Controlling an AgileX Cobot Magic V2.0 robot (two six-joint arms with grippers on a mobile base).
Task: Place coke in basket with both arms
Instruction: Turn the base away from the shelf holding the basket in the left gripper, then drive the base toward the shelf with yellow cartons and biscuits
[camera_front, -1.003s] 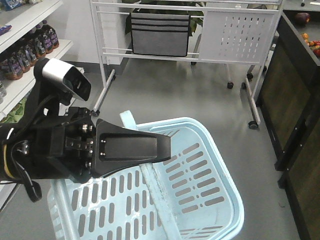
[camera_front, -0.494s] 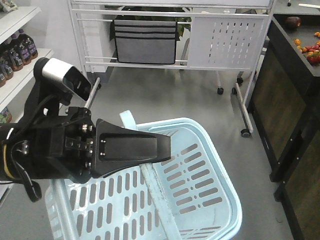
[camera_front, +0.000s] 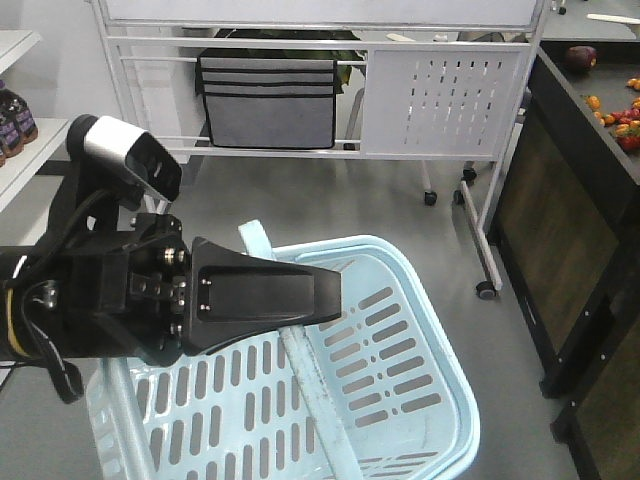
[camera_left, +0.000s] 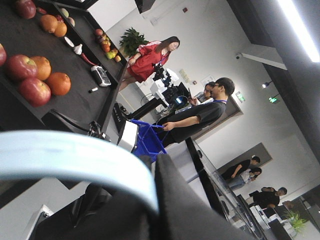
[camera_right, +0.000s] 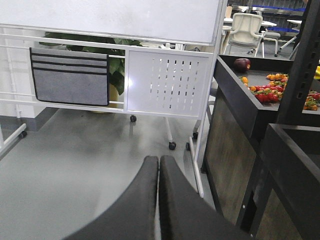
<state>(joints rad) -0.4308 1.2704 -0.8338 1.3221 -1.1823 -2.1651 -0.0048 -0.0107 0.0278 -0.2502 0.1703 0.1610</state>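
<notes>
The light blue basket (camera_front: 400, 330) hangs tilted at the left arm, and what I can see of its slotted bottom is bare. Its flat handle (camera_front: 312, 395) runs under the left gripper (camera_front: 336, 297), whose jaws are clamped on it. The right gripper (camera_right: 158, 163) has its jaws pressed together, holding nothing. Since a second ago the white rack (camera_front: 440, 100) and its grey pouch (camera_front: 268, 100) have slid left, while the basket keeps its place.

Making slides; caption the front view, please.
Left gripper shut on the swing handle of the light blue basket, grey floor beyond.
</notes>
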